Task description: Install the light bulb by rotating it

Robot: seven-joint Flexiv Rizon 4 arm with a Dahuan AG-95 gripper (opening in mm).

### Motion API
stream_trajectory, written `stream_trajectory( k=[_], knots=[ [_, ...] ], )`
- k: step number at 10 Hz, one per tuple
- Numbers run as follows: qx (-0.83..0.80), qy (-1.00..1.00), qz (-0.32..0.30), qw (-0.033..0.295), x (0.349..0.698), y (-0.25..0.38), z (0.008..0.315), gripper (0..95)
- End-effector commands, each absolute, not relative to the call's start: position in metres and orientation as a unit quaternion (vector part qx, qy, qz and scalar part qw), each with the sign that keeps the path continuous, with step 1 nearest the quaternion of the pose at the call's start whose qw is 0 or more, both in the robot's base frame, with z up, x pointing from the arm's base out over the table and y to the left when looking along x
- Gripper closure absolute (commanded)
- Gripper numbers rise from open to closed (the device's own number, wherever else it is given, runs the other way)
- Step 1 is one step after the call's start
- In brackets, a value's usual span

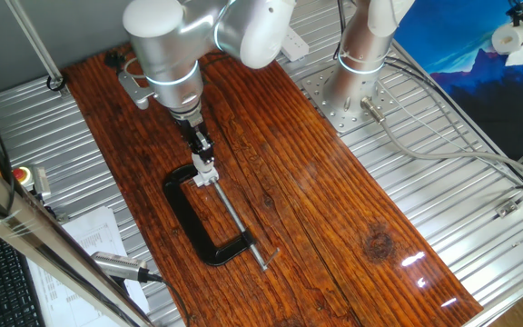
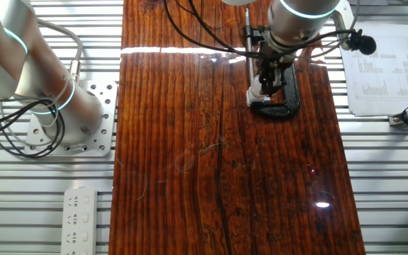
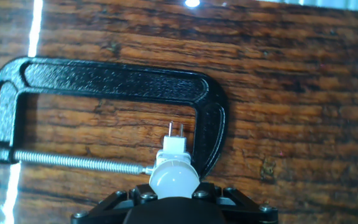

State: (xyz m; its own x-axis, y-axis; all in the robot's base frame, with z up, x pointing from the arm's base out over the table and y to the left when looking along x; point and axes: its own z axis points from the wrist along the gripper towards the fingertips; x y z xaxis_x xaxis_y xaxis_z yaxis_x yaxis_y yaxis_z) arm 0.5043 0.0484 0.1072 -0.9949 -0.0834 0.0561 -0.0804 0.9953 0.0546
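The pincer (image 3: 174, 198) pinches the light bulb (image 3: 174, 177) right at the small white socket (image 3: 175, 148) held in the black C-clamp (image 3: 107, 84) on the desk (image 3: 303, 93), so the bulb looks seated, though whether any turning remains I cannot tell.
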Motion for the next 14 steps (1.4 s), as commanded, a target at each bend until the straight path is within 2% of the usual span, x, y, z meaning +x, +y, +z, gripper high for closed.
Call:
stream_trajectory(
  k=[1,4,8,12,14],
  knots=[
    [0.033,-0.999,-0.026,0.03,0.504,0.048,0.108,76.0],
    [0.036,-0.999,-0.025,0.03,0.504,0.048,0.108,76.0],
    [0.103,-0.994,-0.025,0.024,0.504,0.049,0.108,0.0],
    [0.1,-0.994,-0.023,0.024,0.503,0.049,0.112,0.0],
    [0.168,-0.985,-0.014,0.023,0.503,0.05,0.122,0.0]
  ],
)
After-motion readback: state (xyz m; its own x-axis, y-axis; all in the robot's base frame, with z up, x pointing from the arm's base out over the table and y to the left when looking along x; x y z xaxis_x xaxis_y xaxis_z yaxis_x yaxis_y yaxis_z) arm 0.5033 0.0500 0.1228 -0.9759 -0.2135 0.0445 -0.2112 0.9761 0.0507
